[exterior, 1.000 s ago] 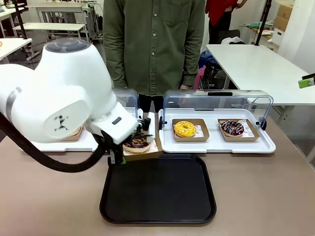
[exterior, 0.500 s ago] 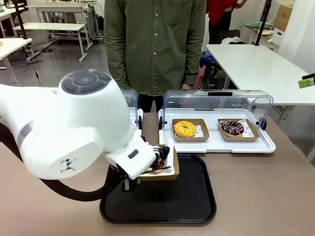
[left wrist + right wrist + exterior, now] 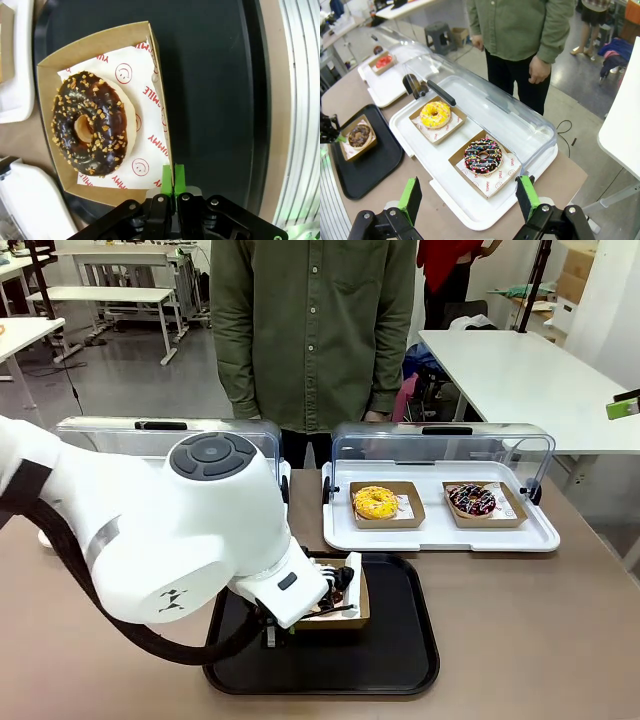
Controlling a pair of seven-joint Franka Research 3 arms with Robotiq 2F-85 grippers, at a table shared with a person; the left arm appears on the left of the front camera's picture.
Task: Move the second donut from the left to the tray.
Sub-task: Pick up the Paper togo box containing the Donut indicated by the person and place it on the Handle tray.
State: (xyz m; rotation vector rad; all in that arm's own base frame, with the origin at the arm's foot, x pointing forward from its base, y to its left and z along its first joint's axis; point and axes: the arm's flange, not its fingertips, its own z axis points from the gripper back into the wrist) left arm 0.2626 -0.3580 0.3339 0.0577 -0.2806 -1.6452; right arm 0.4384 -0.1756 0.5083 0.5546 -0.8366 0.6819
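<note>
The second donut from the left (image 3: 90,131), chocolate-glazed with pale sprinkles, lies in its brown cardboard holder (image 3: 55,75). My left gripper (image 3: 173,181) is shut on the holder's side wall, its green pads pinching the card. In the front view the holder (image 3: 345,615) sits low over the middle of the black tray (image 3: 390,650); I cannot tell whether it touches. The right wrist view shows the same donut (image 3: 359,136) above the tray (image 3: 370,170). My right gripper (image 3: 469,200) hangs open high up to the right of the right display tray, holding nothing.
A white display tray (image 3: 440,538) with a raised clear lid holds a yellow donut (image 3: 375,502) and a multicoloured-sprinkle donut (image 3: 471,499). A second display tray with a red donut (image 3: 383,61) stands at the left. A person in a green shirt (image 3: 315,330) stands at the far side.
My left arm has carried the holder with the donut from beside the left display tray toward the front and right, and lower, over the black tray.
</note>
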